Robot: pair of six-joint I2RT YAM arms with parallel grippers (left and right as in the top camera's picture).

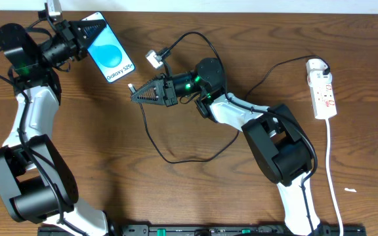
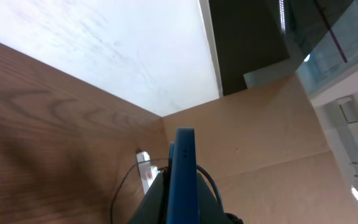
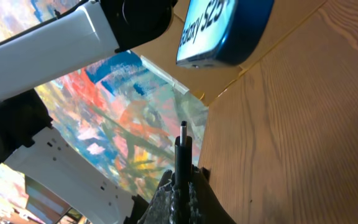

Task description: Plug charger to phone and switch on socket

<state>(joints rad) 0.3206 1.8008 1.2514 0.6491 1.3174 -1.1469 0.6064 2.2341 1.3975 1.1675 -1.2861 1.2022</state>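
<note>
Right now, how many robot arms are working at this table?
2. The left gripper holds the phone at the far left; the right gripper, nearer the middle, holds the charger pointed toward it. None seem hidden.

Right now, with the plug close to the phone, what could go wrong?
The plug tip is not yet lined up with the phone's end, so it may scrape the edge. The left gripper holds the phone by one end only; a push could tilt it. The slack cable loops near the right arm and may snag.

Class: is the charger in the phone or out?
Out: the charger tip, held by the right gripper, points at the phone across a gap.
</note>
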